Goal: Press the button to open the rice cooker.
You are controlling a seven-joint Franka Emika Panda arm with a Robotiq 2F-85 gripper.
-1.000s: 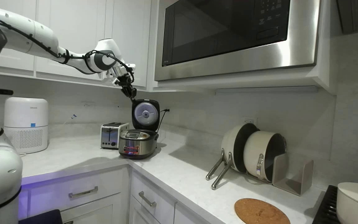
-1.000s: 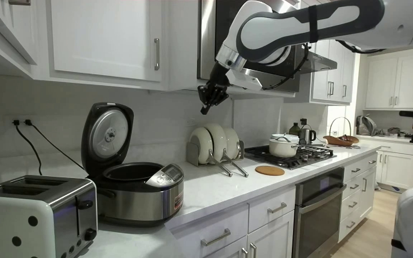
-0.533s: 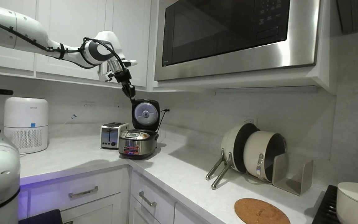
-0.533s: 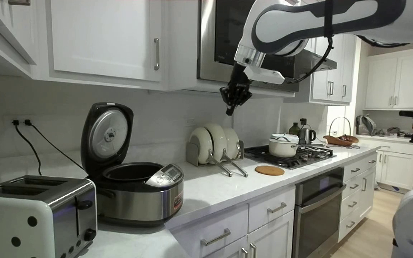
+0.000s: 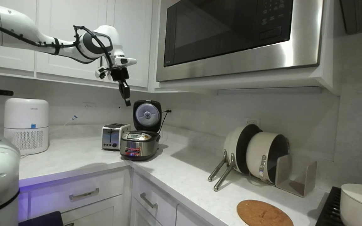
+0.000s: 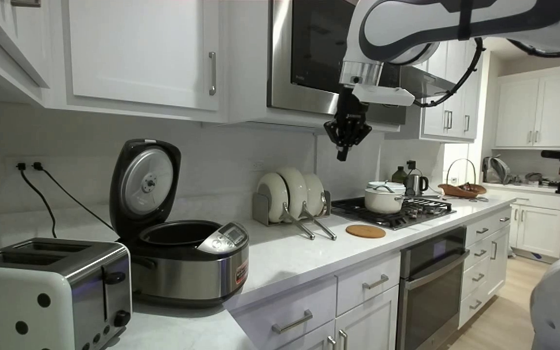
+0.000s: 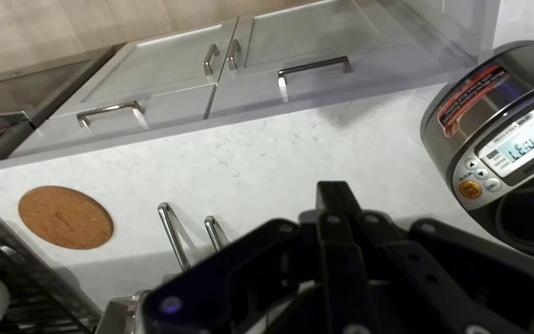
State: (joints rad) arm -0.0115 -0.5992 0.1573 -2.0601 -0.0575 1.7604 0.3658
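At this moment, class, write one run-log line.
rice cooker: hinged lid open | Robotiq gripper: shut, empty, clear of cooker | goal: apparently met

Round silver-steel rice cooker (image 6: pixel 178 273), red label (image 7: pixel 473 97). Boxy white-sided toaster (image 6: pixel 56 311), black dots (image 6: pixel 22 327). White cylindrical appliance (image 5: pixel 24 121), blue sticker (image 5: pixel 33 126), 9 o'clock.

"Multi-Menu Cooking", sticker (image 7: pixel 473 99) on rice cooker (image 7: pixel 503 150)

1. Well below the fingers (image 7: pixel 334 197): grey-flecked white countertop (image 7: pixel 267 157).
2. Right of them, wrist view: open rice cooker (image 7: pixel 503 134).
3. Left, same view: round cork trivet (image 7: pixel 65 218).
4. Lower left, one exterior view: polka-dot toaster (image 6: pixel 49 296).
5. In an exterior view: air purifier (image 5: pixel 26 125) lower left, pan rack (image 5: pixel 283 172) lower right.
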